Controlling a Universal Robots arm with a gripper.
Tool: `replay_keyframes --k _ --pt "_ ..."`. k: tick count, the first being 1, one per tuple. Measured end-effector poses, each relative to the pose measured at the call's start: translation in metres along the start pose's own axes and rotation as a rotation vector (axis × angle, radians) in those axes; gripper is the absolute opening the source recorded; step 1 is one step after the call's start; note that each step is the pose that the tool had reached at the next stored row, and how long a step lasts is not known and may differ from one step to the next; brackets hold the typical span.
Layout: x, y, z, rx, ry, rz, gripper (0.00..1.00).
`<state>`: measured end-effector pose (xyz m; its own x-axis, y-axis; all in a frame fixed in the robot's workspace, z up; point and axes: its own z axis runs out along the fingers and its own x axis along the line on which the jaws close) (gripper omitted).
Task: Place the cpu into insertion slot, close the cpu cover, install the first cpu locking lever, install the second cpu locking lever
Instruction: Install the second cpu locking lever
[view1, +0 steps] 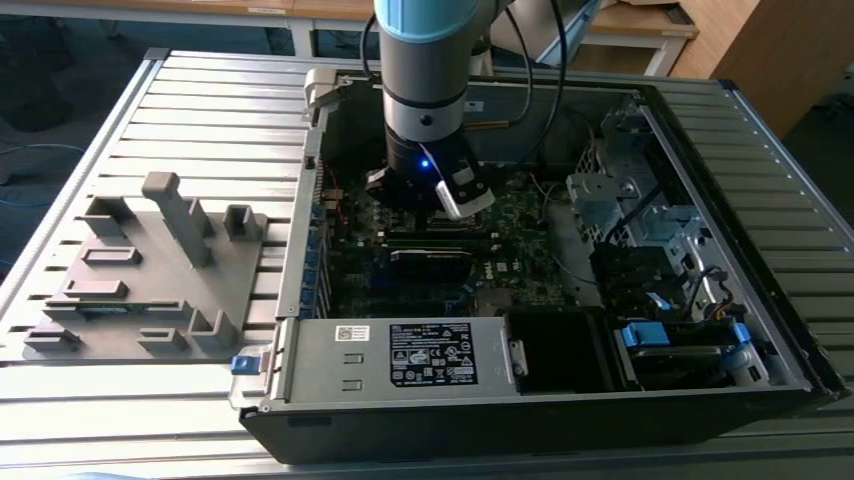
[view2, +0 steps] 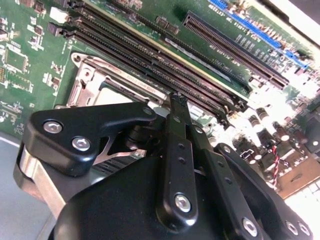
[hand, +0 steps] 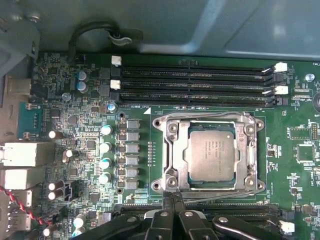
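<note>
While the cpu (hand: 211, 155) lies flat in the insertion slot (hand: 192, 184), the end effector (hand: 172, 196) hovers at the socket's edge.
Its fingers (view2: 178, 107) are pressed together, holding nothing, the tips just beside the cpu cover (hand: 171, 150), which lies down around the chip. In the exterior view the arm reaches into the open computer case (view1: 534, 400) on the slatted counter (view1: 200, 120).

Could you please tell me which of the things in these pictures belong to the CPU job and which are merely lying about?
Belonging to the job:
- cpu, seated in the insertion slot
- cpu cover, lying closed around the chip
- claw, at the socket's edge

Lying about:
- grey fixture tray on the table
- memory slots
- power supply
- drive cage
</note>
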<state>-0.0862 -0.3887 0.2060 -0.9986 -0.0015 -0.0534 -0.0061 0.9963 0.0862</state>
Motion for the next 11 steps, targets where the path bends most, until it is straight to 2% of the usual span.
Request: replay_keyframes --k 11 --pt "0.0050 -0.0003 0.0026 -0.0082 0.0001 0.000 0.11"
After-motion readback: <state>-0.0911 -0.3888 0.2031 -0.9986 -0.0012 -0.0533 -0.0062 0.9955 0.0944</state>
